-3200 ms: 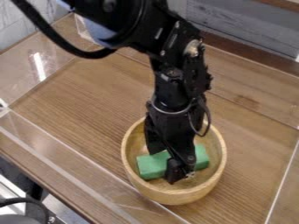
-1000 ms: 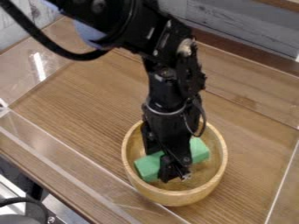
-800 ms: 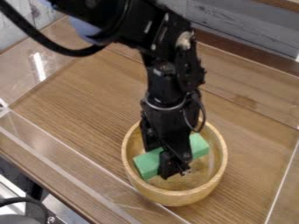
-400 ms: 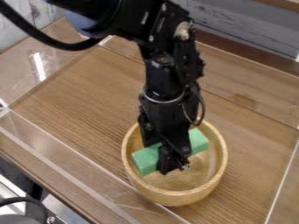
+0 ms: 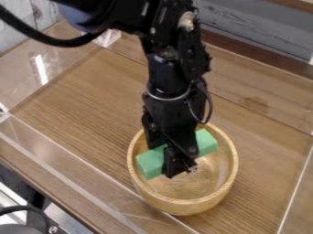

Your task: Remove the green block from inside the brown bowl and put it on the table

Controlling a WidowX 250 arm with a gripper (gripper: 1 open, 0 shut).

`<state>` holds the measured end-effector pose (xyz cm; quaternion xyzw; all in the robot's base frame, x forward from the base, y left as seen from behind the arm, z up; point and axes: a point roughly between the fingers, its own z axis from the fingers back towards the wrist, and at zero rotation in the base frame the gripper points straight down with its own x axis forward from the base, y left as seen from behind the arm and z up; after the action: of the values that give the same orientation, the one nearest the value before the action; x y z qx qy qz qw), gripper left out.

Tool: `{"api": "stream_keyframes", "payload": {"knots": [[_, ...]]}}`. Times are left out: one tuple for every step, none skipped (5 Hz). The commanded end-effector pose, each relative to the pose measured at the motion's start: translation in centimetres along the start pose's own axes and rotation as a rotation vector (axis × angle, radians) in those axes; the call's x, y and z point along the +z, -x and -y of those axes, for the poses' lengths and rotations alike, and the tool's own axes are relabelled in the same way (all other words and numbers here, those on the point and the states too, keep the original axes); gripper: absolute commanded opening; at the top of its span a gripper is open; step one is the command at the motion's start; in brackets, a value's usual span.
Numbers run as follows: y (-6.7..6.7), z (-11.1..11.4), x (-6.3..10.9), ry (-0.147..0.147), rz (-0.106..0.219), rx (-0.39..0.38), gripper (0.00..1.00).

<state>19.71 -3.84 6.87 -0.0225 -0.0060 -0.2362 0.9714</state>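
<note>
The green block (image 5: 152, 163) hangs just above the floor of the brown bowl (image 5: 184, 195), still within the rim's outline, one end showing left of the fingers and the other end at the right. My black gripper (image 5: 178, 158) points straight down from above and is shut on the block across its middle. The bowl sits on the table (image 5: 98, 91) near its front edge.
Clear acrylic walls (image 5: 37, 146) run along the table's edges, close to the bowl at the front and left. Bare wood-grain tabletop lies behind and to both sides of the bowl.
The gripper has risen slightly with the green block in it, so the block has come up off the bowl's floor and sits higher against the rim.
</note>
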Motion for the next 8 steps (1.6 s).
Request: {"api": "stream_keyframes", "payload": {"knots": [[-1.1,-0.5,1.8,-0.018,0.071,0.008,0.0],[-1.0,-0.6,2.0,-0.016,0.077,0.007,0.0],[-1.0,-0.7,2.1,-0.013,0.082,0.005,0.0],[-0.9,-0.7,2.3,-0.01,0.088,0.001,0.0],[-0.9,-0.7,2.5,-0.007,0.093,-0.003,0.0],[-0.8,-0.7,2.7,-0.005,0.099,-0.008,0.0],[-0.8,-0.7,2.9,-0.002,0.105,-0.014,0.0],[-0.7,-0.7,3.1,0.0,0.112,-0.021,0.0]]}}
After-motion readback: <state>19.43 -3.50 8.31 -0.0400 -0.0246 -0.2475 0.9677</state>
